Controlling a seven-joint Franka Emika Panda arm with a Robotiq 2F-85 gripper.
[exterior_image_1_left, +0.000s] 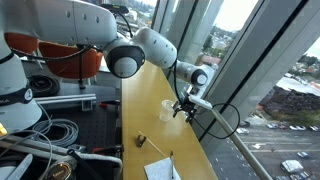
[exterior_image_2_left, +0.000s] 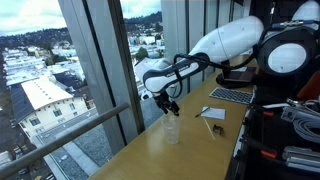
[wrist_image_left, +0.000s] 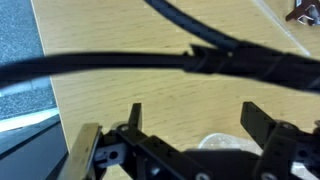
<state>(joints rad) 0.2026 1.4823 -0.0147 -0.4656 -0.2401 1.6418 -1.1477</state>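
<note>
Pale wood forms the long counter that runs beside the tall window, and on it a clear plastic cup stands upright near the window edge. The gripper hangs beside the cup, on its window side, pointing down, and in both exterior views there is little or no gap between the two. In the wrist view the fingers stand wide apart with nothing between them, and the cup's rim shows only as a pale arc at the lower edge of the picture, roughly between them. A black cable crosses that view. A small dark object lies well apart from the cup, with a sheet of paper further along the counter. The step in hand looks like the approach: the open gripper is still off to the window side of the cup and has not yet made contact. The next move seems to call for a sideways shift to line up with the cup, then a straight, slow descent with the fingers kept on either side of the rim. The cup looks light and thin-walled, so a glancing touch could tip it or push it toward the window.
</note>
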